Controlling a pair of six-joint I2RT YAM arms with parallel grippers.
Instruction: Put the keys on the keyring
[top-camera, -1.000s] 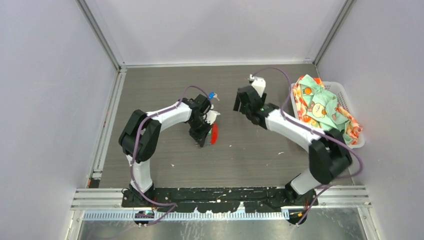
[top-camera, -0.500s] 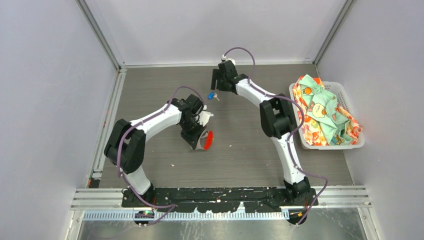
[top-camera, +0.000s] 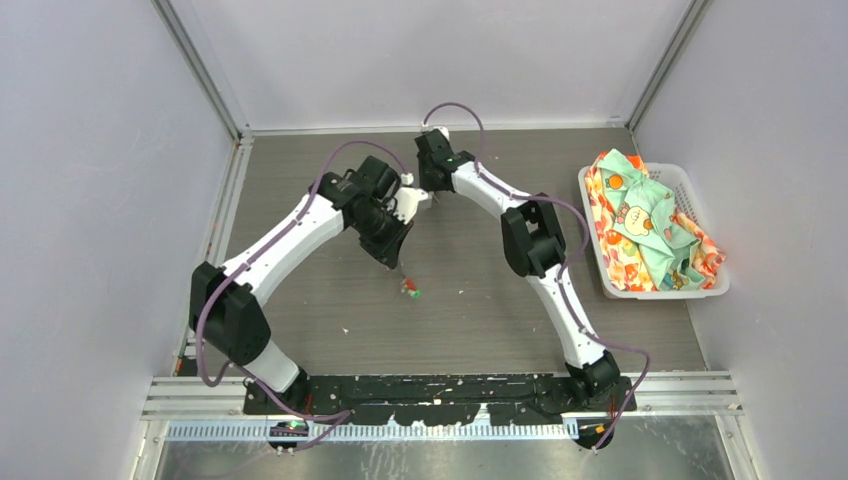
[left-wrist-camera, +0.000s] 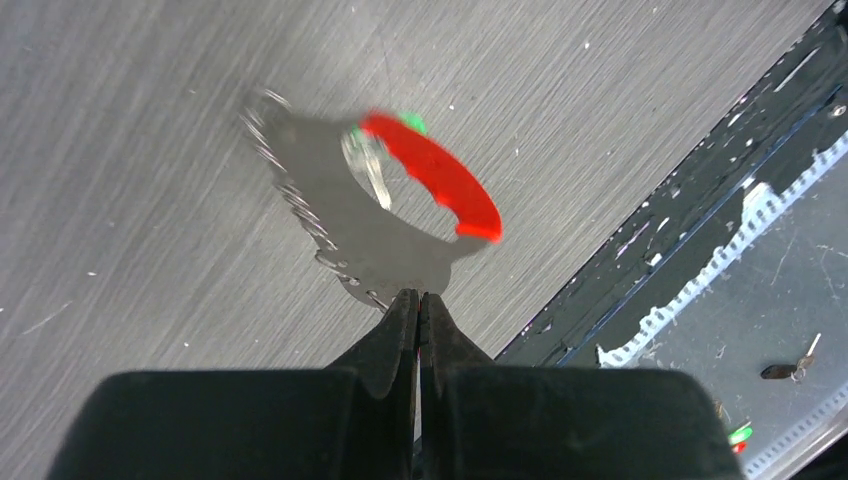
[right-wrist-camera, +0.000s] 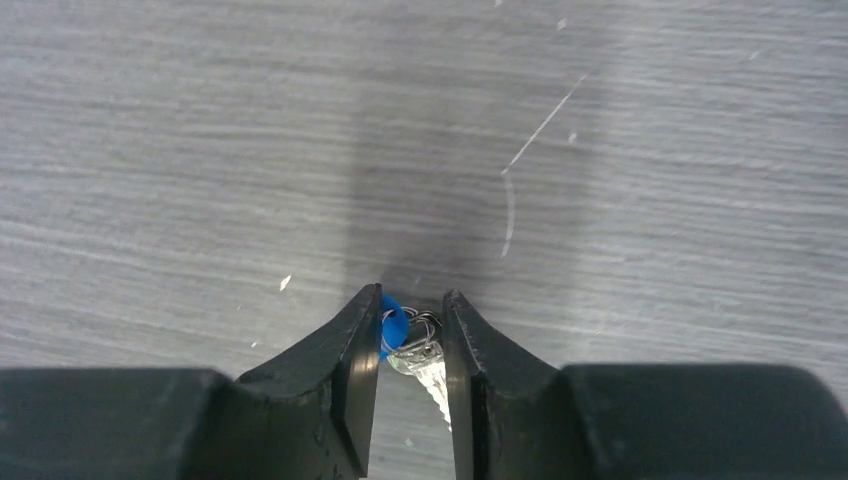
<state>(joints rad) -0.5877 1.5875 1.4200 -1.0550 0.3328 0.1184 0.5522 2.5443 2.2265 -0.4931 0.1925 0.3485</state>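
Observation:
My left gripper (left-wrist-camera: 418, 297) is shut on the keyring: its flat grey plate (left-wrist-camera: 300, 205) runs away from the fingertips to the red curved grip (left-wrist-camera: 440, 180). A green-headed key (left-wrist-camera: 408, 122) with a silver blade hangs at the grip. From above, the left gripper (top-camera: 393, 248) is over the table's middle with the keyring (top-camera: 408, 288) dangling below it. My right gripper (right-wrist-camera: 412, 300) is down on the table at the back centre (top-camera: 432, 188). Its fingers are closed in on both sides of a blue-headed key (right-wrist-camera: 393, 325), whose head touches one finger (right-wrist-camera: 350, 350).
A white basket (top-camera: 690, 182) heaped with patterned cloth (top-camera: 640, 225) stands at the right edge. Metal rails run along the table's near edge (top-camera: 440, 395) and left side. Small bits (left-wrist-camera: 790, 365) lie on the metal strip beyond the near edge.
My right arm swung left, came down over the blue key and narrowed its jaws onto it. My left arm rose; the keyring now dangles beneath it.

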